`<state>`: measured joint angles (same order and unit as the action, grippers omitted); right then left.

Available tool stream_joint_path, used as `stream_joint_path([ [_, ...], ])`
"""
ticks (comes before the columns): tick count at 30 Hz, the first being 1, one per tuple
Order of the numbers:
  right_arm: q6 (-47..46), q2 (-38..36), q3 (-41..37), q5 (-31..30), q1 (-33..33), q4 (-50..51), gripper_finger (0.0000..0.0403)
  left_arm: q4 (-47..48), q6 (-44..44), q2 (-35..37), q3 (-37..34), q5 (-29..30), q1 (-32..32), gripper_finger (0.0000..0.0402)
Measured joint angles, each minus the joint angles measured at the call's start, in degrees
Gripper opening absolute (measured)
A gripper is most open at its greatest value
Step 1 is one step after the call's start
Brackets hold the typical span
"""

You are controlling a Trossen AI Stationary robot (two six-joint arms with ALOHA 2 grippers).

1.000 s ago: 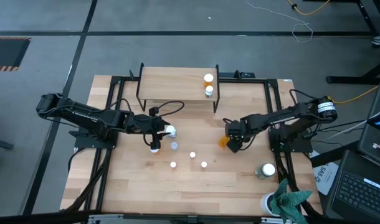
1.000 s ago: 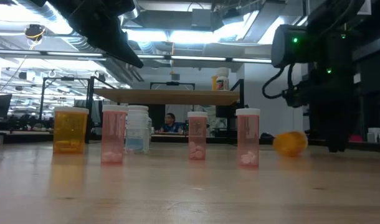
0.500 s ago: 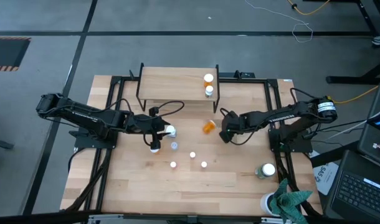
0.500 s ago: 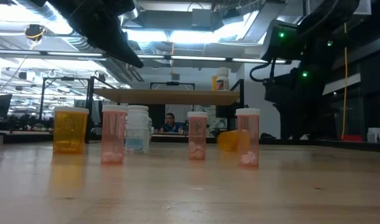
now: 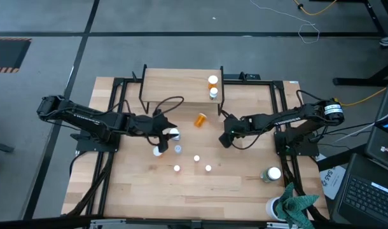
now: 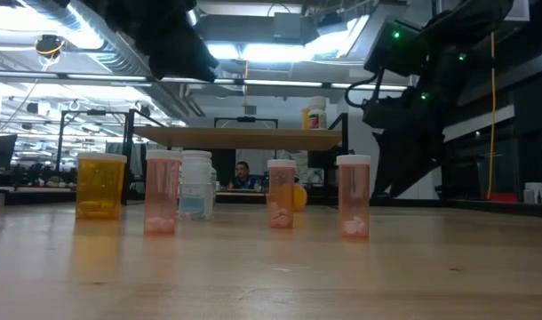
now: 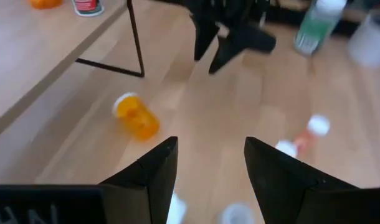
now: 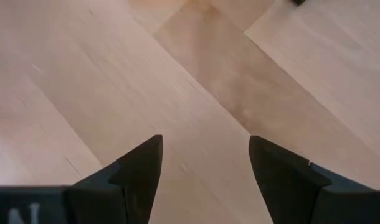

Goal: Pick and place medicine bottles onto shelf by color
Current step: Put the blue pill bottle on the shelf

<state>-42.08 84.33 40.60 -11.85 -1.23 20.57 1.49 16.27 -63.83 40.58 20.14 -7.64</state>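
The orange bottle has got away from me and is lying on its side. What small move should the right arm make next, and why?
Probably swing the right gripper toward the orange bottle and line its open, empty fingers across the body. The bottle lies tipped over on the table in front of the shelf, apart from both grippers, and the right one is nearer than the left gripper.

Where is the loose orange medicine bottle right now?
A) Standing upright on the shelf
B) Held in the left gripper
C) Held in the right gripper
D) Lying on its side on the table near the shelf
D: the orange medicine bottle lies tipped over on the table just in front of the shelf, clear of the open, empty right gripper and left gripper.
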Motion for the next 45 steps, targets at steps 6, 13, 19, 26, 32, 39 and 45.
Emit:
stream_joint_path([
  [6,3.8,0.0,0.0,0.01,0.37,0.09,0.0241,-5.28,2.72,-0.01,0.0,0.02,0.0,0.0181],
  [13,7.5,0.0,0.0,0.0,0.35,0.09,0.0241,-5.42,9.48,-0.23,0.0,9.23,0.0,0.0181],
  [19,9.57,0.0,0.0,-0.03,0.35,0.04,0.0241,-2.64,15.72,-6.19,3.1,14.68,-0.04,0.0181],
  [26,9.53,0.0,0.0,-0.03,0.35,0.03,0.0241,28.97,32.83,-15.94,16.6,25.3,0.02,0.0181],
  [32,9.57,0.0,0.0,-0.05,0.35,0.0,0.0241,43.23,47.79,-20.1,22.2,20.34,0.96,0.0181],
  [39,9.75,0.0,0.0,-0.05,0.35,-0.05,0.0241,42.19,43.91,-23.71,21.22,15.8,1.14,0.0181],
  [45,9.66,0.0,0.0,-0.07,0.33,-0.19,0.0241,38.78,37.96,-22.83,22.27,11.56,0.31,0.0181],
])
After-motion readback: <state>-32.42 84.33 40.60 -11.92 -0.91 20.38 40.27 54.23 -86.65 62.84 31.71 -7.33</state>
